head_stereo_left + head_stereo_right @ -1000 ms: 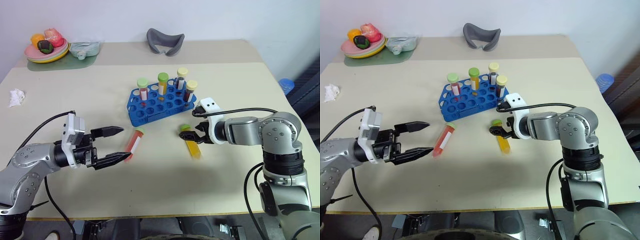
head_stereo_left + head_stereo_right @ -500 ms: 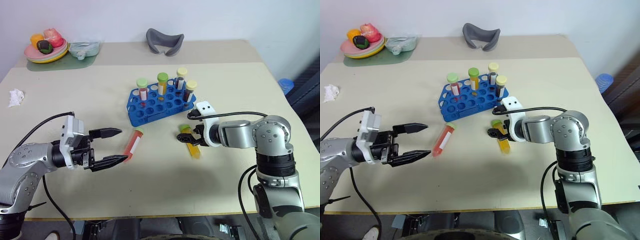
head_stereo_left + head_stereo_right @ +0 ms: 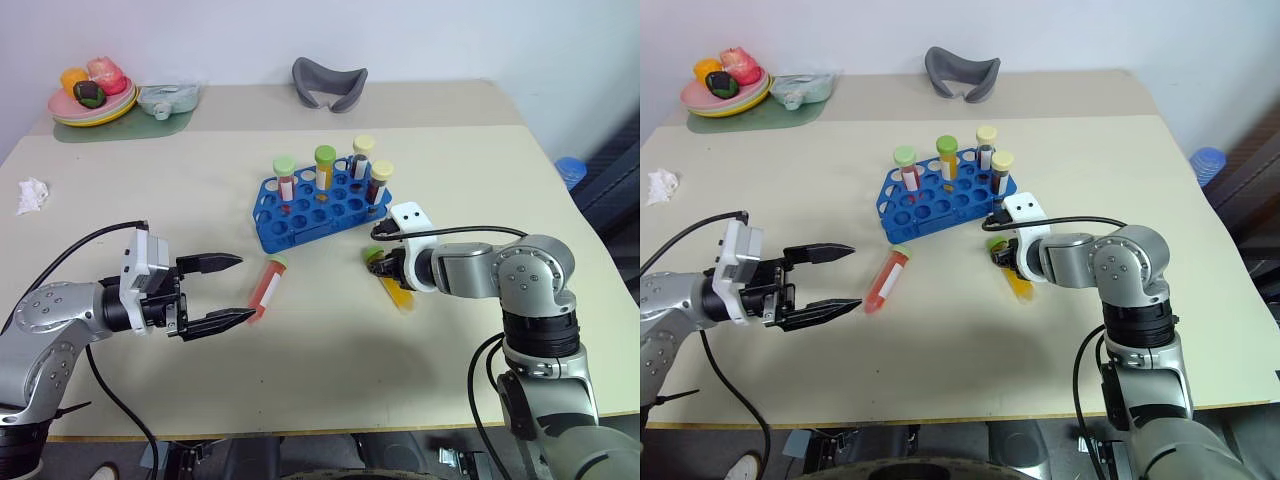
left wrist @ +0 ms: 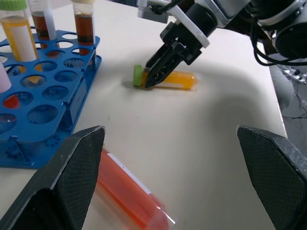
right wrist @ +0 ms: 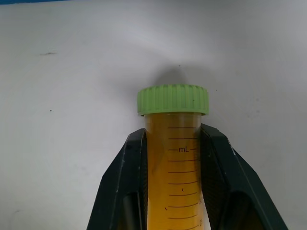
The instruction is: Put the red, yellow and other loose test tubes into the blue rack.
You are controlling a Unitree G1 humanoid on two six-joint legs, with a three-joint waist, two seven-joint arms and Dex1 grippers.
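— Gripping what, right claw (image 5: 172, 158)?
— Yellow tube (image 5: 173, 158), pinched just below its green cap; tube lies on the table (image 3: 300, 370), right of the blue rack (image 3: 320, 205).
— Left claw (image 3: 226, 292)?
— Spread wide, holding nothing, just left of the red tube (image 3: 266, 286) lying near the rack.

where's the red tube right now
In the left eye view the red tube lies flat on the table, just in front of the blue rack and left of centre, beside the open left gripper.
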